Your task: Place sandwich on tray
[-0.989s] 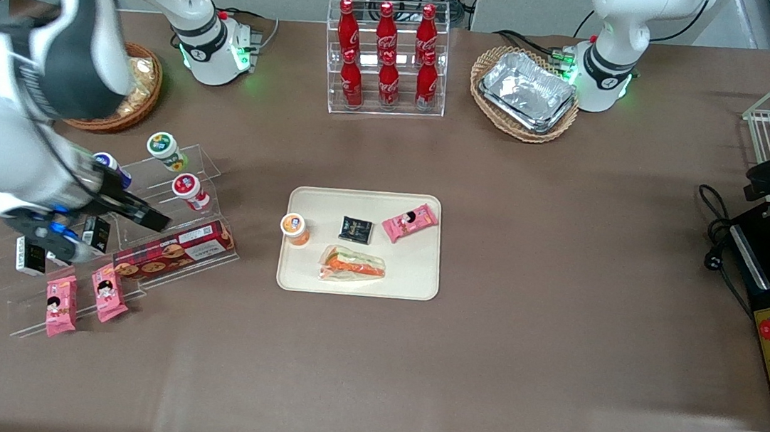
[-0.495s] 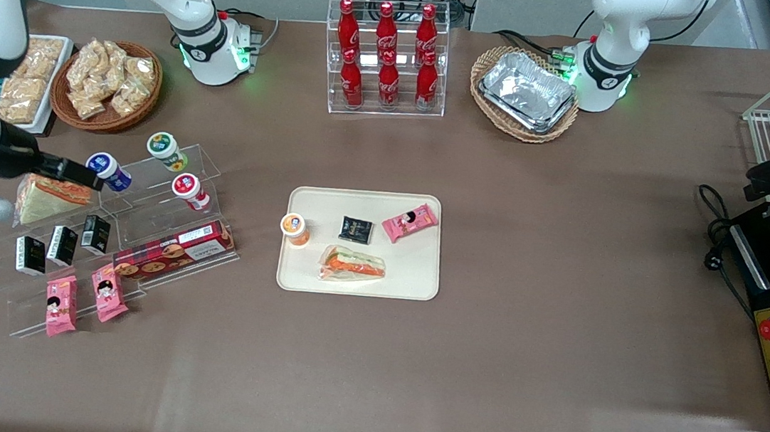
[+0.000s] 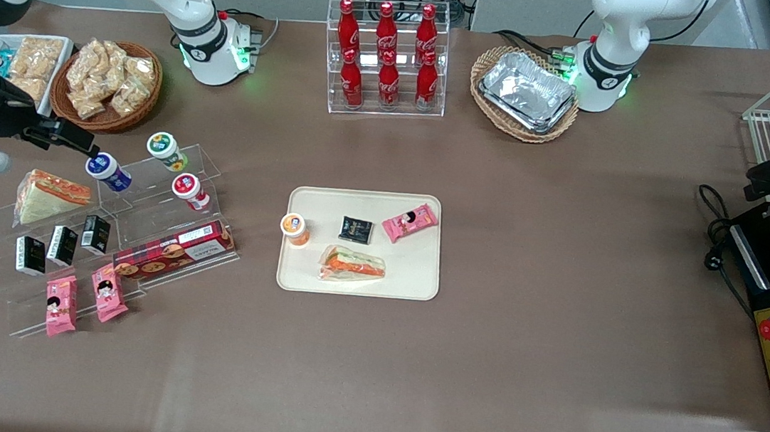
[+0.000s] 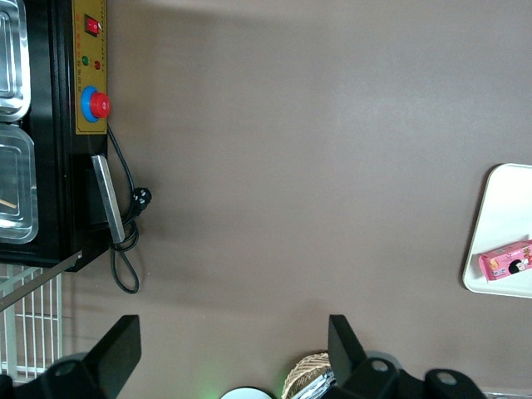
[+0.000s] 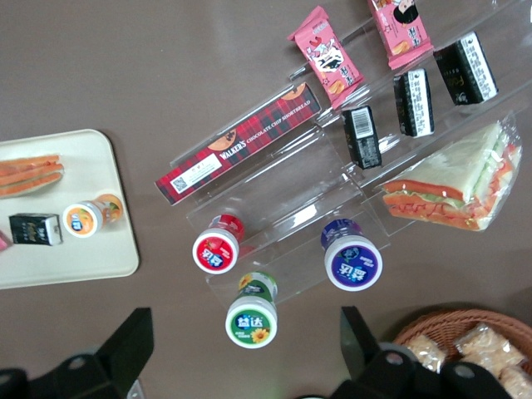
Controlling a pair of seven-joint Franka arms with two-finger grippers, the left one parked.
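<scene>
The sandwich [image 3: 353, 264], a long flat wedge in clear wrap with an orange and green stripe, lies on the cream tray [image 3: 414, 283], in the part nearer the front camera. The right wrist view catches one end of the sandwich [image 5: 29, 173] on the tray [image 5: 100, 249]. My gripper [image 3: 61, 132] hovers open and empty at the working arm's end of the table, well away from the tray. It is above the upper step of the clear acrylic stand [image 3: 140, 233]. In the wrist view the gripper [image 5: 245, 332] has a green-lidded cup [image 5: 251, 320] below it, between its spread fingers.
A chunkier wrapped sandwich [image 3: 47, 195], cups, black packets, pink snacks and a tartan biscuit box [image 3: 174, 250] sit on the stand. On the tray are an orange cup [image 3: 295, 228], a black packet [image 3: 356, 229] and a pink snack [image 3: 410, 222]. The cola rack [image 3: 385, 58] and baskets stand farther back.
My gripper has drawn back from the stand's lower steps toward the working arm's end and farther from the camera, uncovering the chunkier sandwich. The sandwich on the tray has not moved.
</scene>
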